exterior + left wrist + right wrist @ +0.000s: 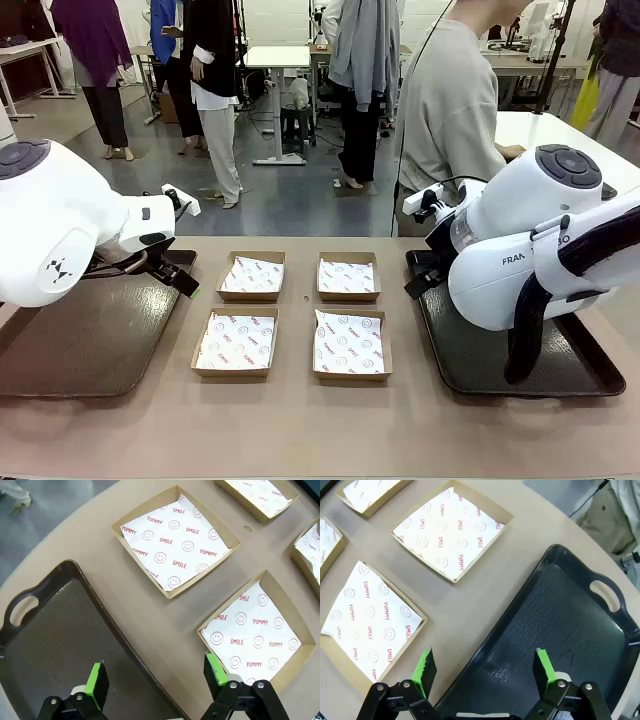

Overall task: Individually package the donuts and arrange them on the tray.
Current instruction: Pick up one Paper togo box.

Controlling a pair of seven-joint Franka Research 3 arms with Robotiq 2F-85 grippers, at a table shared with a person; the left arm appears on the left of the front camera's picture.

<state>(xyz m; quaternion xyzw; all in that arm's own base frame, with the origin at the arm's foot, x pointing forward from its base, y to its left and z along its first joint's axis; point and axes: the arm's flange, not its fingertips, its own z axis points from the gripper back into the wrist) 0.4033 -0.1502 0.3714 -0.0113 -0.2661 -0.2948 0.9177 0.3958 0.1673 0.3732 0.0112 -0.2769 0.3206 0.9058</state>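
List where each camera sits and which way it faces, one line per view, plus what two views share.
Front: fixed between the arms, facing across the table toward the person; left arm and right arm show.
Left wrist: looks down on the brown tray and boxes; open left gripper shows.
Right wrist: looks down on the black tray; open right gripper shows.
Shared: both wrist views catch the paper-lined boxes.
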